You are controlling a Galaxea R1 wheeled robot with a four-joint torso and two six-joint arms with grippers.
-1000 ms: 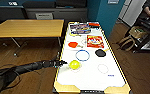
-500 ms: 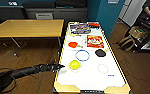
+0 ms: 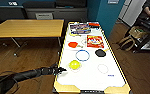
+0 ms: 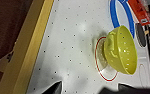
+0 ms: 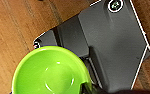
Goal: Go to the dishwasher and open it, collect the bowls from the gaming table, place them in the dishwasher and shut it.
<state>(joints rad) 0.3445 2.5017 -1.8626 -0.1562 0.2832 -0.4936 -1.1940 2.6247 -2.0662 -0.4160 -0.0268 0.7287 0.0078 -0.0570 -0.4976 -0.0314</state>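
The room has a wooden floor [image 3: 36,57], teal walls and a plain wooden table [image 3: 28,28] beside the gaming table [image 3: 91,77]. The gaming table's long axis runs away from the robot – white top, pale yellow sides.

On the top, the yellow-green bowl [image 3: 74,65] stands upright, opening up, near the left long edge in the near half. A red table-tennis paddle [image 3: 72,44] lies farther along the same edge; a black bowl [image 3: 100,52] sits toward the right edge, and a blue ring marking [image 3: 82,55] lies between them. Printed boxes [image 3: 79,28] occupy the far end.

The left gripper [image 3: 62,69] reaches over the left edge of the top, just beside the yellow-green bowl and apart from it – the bowl lies ahead of the fingertips. In the left wrist view the bowl [image 4: 121,50] rests on a red circle marking [image 4: 101,60], and the fingers appear spread.

In the right wrist view a bright green bowl [image 5: 51,71] sits against the robot's dark plate, above the floor; whether the right gripper is spread or pinching cannot be told.
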